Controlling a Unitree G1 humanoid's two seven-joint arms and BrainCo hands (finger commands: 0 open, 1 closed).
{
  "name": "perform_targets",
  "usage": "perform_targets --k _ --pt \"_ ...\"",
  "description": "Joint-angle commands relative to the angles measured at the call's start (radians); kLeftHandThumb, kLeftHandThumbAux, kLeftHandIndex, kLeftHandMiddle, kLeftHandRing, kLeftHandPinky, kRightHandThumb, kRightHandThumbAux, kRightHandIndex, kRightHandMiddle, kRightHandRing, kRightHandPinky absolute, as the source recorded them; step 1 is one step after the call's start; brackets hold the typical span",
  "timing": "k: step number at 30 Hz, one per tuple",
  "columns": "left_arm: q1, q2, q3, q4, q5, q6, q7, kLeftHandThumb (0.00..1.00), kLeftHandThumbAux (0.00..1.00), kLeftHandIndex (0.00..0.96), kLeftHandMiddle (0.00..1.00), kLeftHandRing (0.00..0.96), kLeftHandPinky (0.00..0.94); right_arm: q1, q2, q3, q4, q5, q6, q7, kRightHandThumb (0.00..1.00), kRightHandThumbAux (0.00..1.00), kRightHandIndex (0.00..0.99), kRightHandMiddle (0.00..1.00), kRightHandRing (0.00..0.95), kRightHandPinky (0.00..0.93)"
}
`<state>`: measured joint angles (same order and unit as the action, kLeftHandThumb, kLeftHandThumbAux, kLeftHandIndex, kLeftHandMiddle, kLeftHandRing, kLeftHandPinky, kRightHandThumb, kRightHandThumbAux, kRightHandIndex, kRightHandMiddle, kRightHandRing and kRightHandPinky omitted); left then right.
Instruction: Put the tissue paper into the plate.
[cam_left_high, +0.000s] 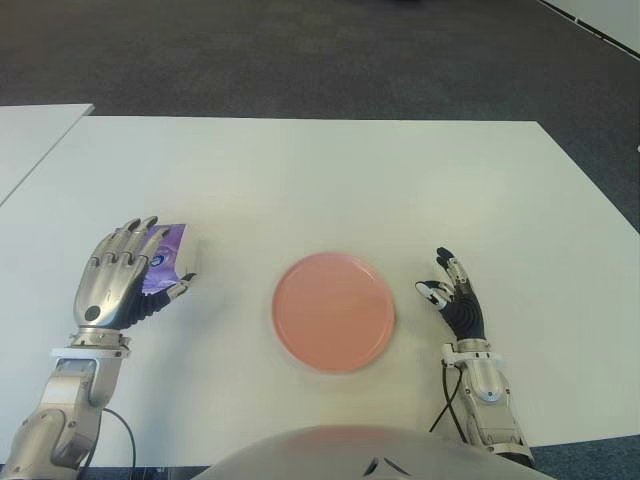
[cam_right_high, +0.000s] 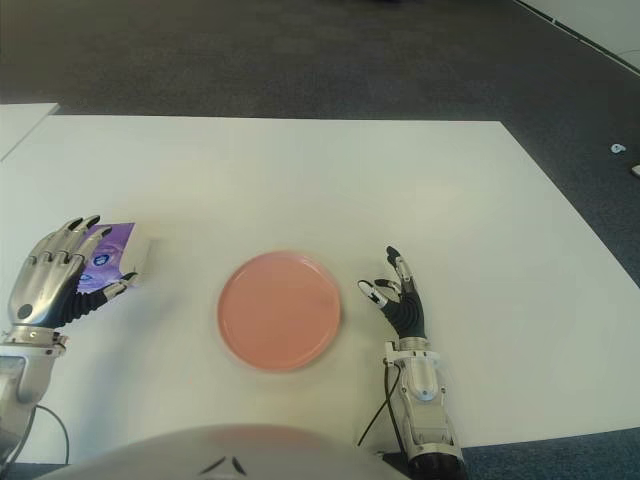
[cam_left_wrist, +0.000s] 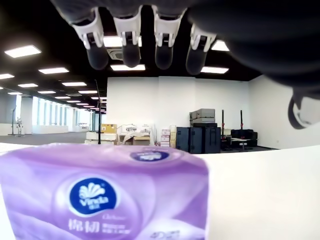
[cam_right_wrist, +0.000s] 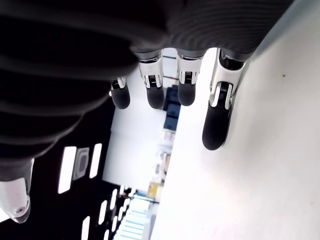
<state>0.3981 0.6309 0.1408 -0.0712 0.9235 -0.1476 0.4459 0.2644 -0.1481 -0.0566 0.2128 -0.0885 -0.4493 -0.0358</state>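
- Purple film wraps the tissue pack (cam_left_high: 165, 256), which lies on the white desk (cam_left_high: 320, 180) at about nine o'clock from the pink plate (cam_left_high: 333, 311), well apart from it and not yet in it.
- The left hand (cam_left_high: 122, 276) hovers over the pack's left side with its fingers (cam_left_wrist: 131, 47) extended and spread above the wrapper; the thumb sits beside the pack's plate-side edge, and nothing is gripped yet.
- The right hand (cam_right_high: 400, 295) shows just beside the plate at three o'clock, fingers relaxed and open, holding nothing.
- The step in hand looks like the grasp. To do it well, the left hand should come down so the four fingers drape over the far face and the thumb presses the near one, then close gently, since a soft pack will squash and can slip out if pinched at one corner.
- After that, a lift clear of the desk and a carry toward three o'clock would set it over the plate's centre.
- Hard to tell: much of the pack is covered by the left hand in the eye views, and the left wrist view cuts off its lower part, so its full length and whether the fingers already touch the wrapper cannot be made out.
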Motion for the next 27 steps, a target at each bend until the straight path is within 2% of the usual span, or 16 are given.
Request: perform_targets --k 1,8,12,16,19,20,23,24,25,27 --pt "-0.045 0.031 -0.015 0.096 0.011 -0.012 0.045 0.409 0.291 0.151 0.102 0.091 0.135 0.05 0.0 -0.011 0.088 0.016 0.054 0.015 0.251 0.491 0.067 0.067 0.063 0.092" --pt "-0.071 0.048 -0.037 0.172 0.016 -0.031 0.115 0.395 0.286 0.169 0.121 0.11 0.143 0.045 -0.015 -0.037 0.103 0.032 0.064 0.026 0.261 0.49 0.055 0.07 0.075 0.088" --pt "-0.077 0.052 -0.054 0.213 0.015 -0.046 0.156 0.394 0.282 0.178 0.129 0.115 0.149 0.039 -0.019 -0.054 0.112 0.046 0.066 0.033 0.302 0.51 0.06 0.088 0.107 0.114" --pt "-0.106 0.059 -0.078 0.282 0.014 -0.065 0.203 0.398 0.281 0.178 0.133 0.119 0.152 0.041 -0.019 -0.063 0.11 0.067 0.075 0.046 0.346 0.537 0.057 0.098 0.121 0.089" --pt "-0.137 0.063 -0.098 0.334 0.016 -0.075 0.234 0.4 0.28 0.177 0.134 0.12 0.149 0.067 -0.006 -0.059 0.06 0.075 0.078 0.046 0.363 0.549 0.058 0.105 0.134 0.097" --pt "-0.152 0.066 -0.105 0.356 0.015 -0.078 0.243 0.4 0.28 0.176 0.134 0.121 0.149 0.099 0.013 -0.043 -0.012 0.066 0.093 0.036 0.366 0.55 0.058 0.106 0.136 0.099" --pt "-0.199 0.073 -0.124 0.419 0.012 -0.087 0.269 0.397 0.28 0.172 0.135 0.12 0.145 0.145 0.041 -0.025 -0.115 0.063 0.109 0.024 0.428 0.572 0.063 0.13 0.281 0.233" --pt "-0.217 0.076 -0.131 0.443 0.013 -0.089 0.281 0.395 0.281 0.17 0.135 0.12 0.145 0.135 0.033 -0.035 -0.089 0.076 0.101 0.033 0.458 0.582 0.065 0.138 0.351 0.287" --pt "-0.238 0.079 -0.138 0.47 0.015 -0.092 0.298 0.393 0.282 0.169 0.136 0.12 0.147 0.125 0.024 -0.045 -0.066 0.089 0.1 0.043 0.476 0.588 0.067 0.146 0.382 0.295" --pt "-0.259 0.083 -0.152 0.498 0.016 -0.093 0.321 0.39 0.285 0.171 0.138 0.122 0.152 0.115 0.014 -0.057 -0.042 0.104 0.1 0.057 0.477 0.592 0.069 0.152 0.382 0.295"
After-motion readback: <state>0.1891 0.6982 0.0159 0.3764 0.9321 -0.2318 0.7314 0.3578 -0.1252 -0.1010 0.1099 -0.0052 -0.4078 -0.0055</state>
